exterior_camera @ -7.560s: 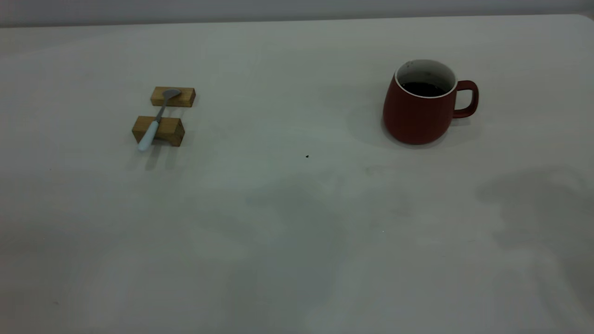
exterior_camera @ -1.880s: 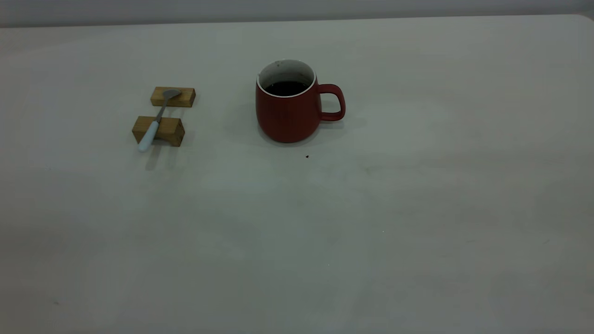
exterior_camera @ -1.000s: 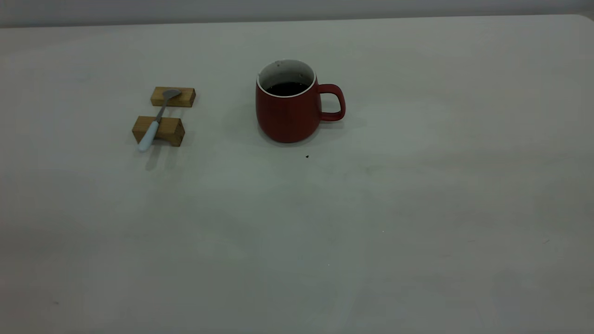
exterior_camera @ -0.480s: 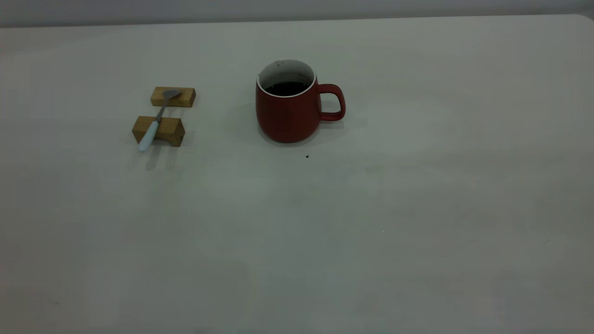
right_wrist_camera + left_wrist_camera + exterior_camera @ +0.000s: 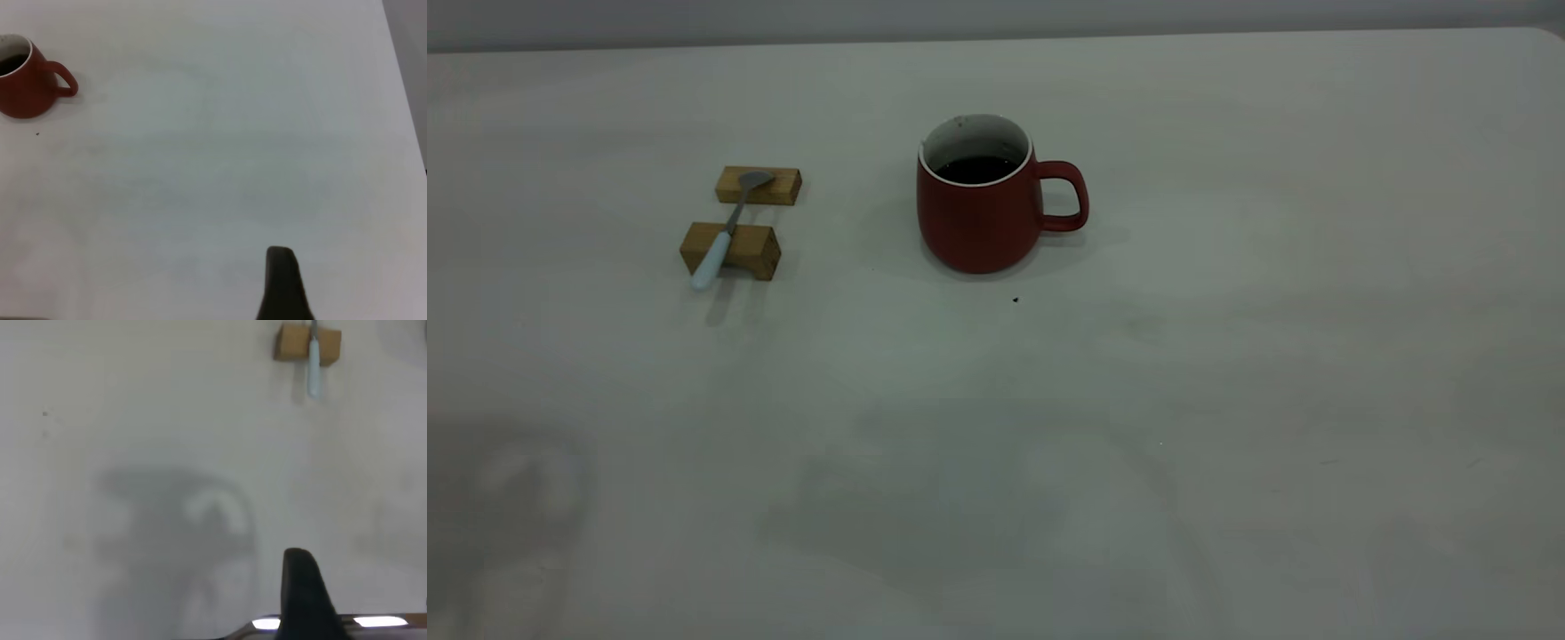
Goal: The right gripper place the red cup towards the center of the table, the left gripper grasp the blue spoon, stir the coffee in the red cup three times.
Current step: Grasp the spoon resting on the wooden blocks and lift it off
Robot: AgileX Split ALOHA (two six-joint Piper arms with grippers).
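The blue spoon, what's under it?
The blue spoon lies across two wooden blocks, its handle end sticking out over the table. The wood directly under it is hidden.

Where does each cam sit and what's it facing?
Exterior: outside the rig, looking down across the table at the red cup and blue spoon on wooden blocks; no arm shows.
Left wrist: faces spoon; one finger of the left tool shows.
Right wrist: faces cup; right tool finger shows.
Shared: cup, exterior and right wrist.
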